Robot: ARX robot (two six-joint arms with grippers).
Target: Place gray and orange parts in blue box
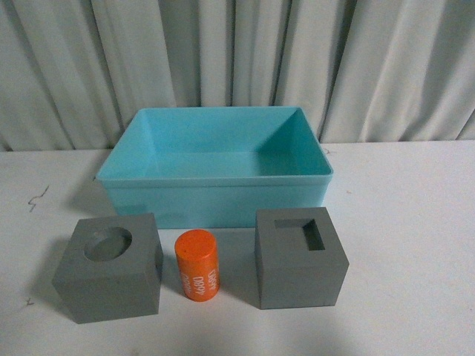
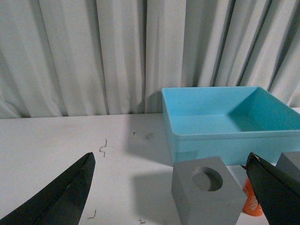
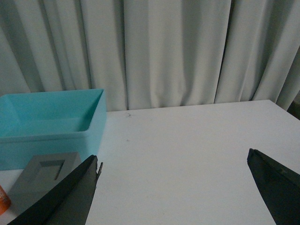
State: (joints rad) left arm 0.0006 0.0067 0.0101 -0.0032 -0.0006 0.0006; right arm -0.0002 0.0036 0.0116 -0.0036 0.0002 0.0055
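**Blue box [image 1: 215, 204] stood at the far side, with three parts in front of it**

The blue box sat on the white counter [image 1: 404, 222], close to the gray curtain [image 1: 223, 52] that hung behind it. Its open top faced up, and its long side faced the near edge.

Three parts stood in a row on the counter, just on the near side of the box and outside it. The gray cube with the round hole [image 1: 111, 268] was on the left. The gray cube with the square hole [image 1: 299, 261] was on the right. The orange cylinder [image 1: 197, 265] stood upright between them, a bit nearer to the left cube, and touched neither one. White letters ran down its side.

No arm showed in the front view. In the left wrist view, the left end effector [image 2: 169, 157] was spread wide and held nothing. The cube with the round hole showed between its two dark fingers [image 2: 61, 197]. In the right wrist view, the right end effector [image 3: 172, 155] was spread wide too and held nothing. The cube with the square hole lay partly behind one of its fingers [image 3: 65, 197].
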